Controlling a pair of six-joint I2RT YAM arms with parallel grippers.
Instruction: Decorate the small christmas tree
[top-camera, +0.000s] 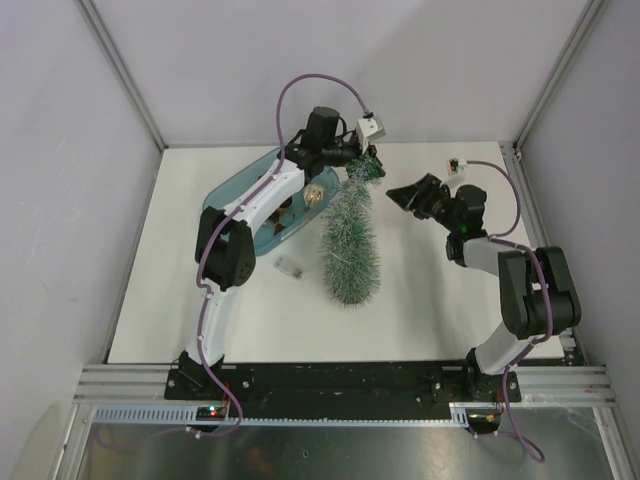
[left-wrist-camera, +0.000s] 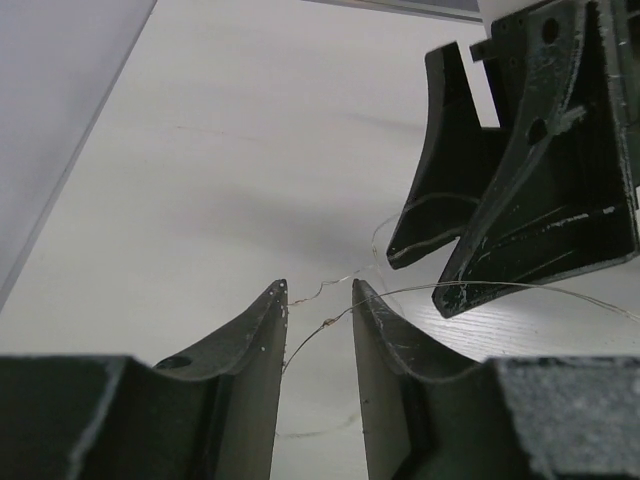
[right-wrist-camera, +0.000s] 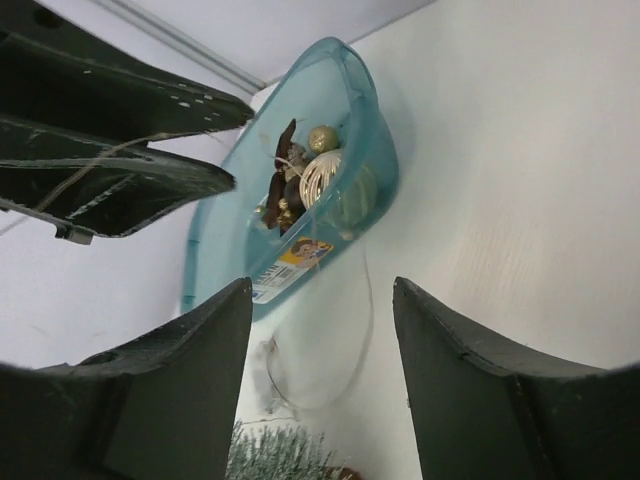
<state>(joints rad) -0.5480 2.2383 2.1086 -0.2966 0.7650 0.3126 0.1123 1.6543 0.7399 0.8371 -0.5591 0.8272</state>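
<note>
1. Quantity one: the small christmas tree (top-camera: 350, 235) stands upright on the table (top-camera: 430, 300), just right of the single teal tub (top-camera: 232, 192).
2. Tub contents visible: three round baubles (right-wrist-camera: 320, 175) and one brown star ornament (right-wrist-camera: 280, 180).
3. Left gripper (left-wrist-camera: 320, 300): at the tree tip, fingers a narrow gap apart. Thin wires cross the gap; whether they are pinched cannot be told.
4. Right gripper (right-wrist-camera: 322, 290): fingers spread wide, nothing between them.
</note>
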